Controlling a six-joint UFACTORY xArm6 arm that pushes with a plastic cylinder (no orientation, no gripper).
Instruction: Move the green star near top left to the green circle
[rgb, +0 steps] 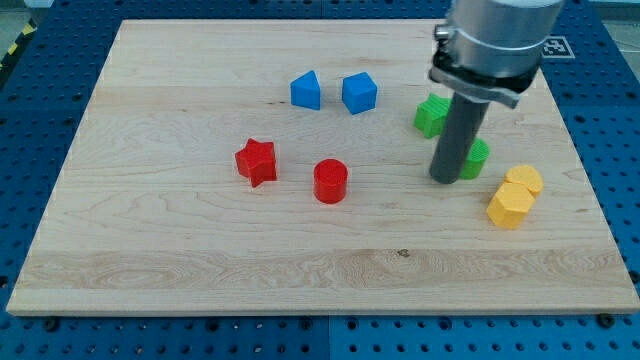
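The green star (431, 116) lies at the view's upper right, partly hidden behind my rod. The green circle (476, 158) lies just below and right of it, also partly hidden by the rod. My tip (446, 179) rests on the board right against the green circle's left side, just below the green star. The two green blocks are close together with a small gap between them.
A blue triangular block (306, 91) and a blue cube (359, 93) sit at the top middle. A red star (256, 162) and red cylinder (330, 181) lie in the middle. A yellow cylinder (525, 181) and a yellow hexagon (509, 206) sit at the right.
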